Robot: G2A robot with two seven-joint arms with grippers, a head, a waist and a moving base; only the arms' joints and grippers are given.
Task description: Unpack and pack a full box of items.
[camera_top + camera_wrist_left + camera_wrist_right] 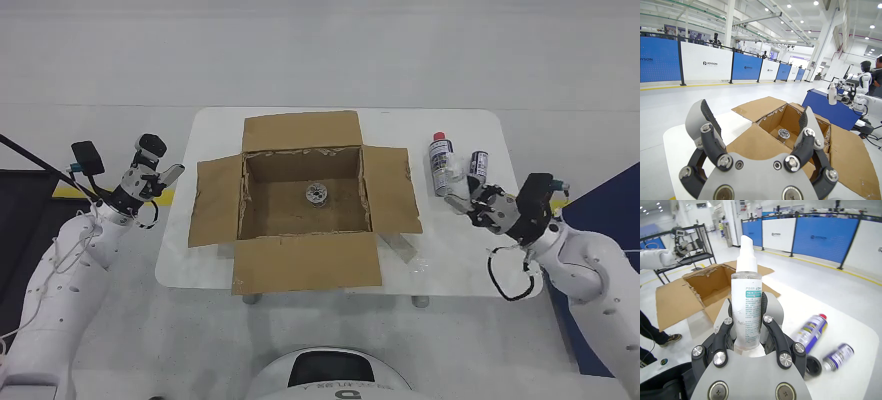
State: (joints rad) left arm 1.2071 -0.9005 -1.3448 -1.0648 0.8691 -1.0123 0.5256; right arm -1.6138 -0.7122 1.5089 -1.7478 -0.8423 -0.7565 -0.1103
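Fingers of the right gripper (746, 304) clamp an upright pump bottle (745, 289) just beside the cardboard box (280, 205); left gripper (755, 108) gapes empty across it.

2 spray cans (813, 330) blurred; metal obj. (783, 133) in box (753, 140) unidentifiable

You've got the open brown cardboard box (300, 132) mid-table on the white rounded table (460, 270), with a small round metal part (316, 193) inside it. On the table to the right of the box, the tall blue-and-white spray can (440, 165) lies beside the short blue-and-white spray can (478, 163). The right gripper (472, 200), just before them, holds a clear plastic pump bottle (746, 298). The left gripper (755, 106) is off the table's left edge.
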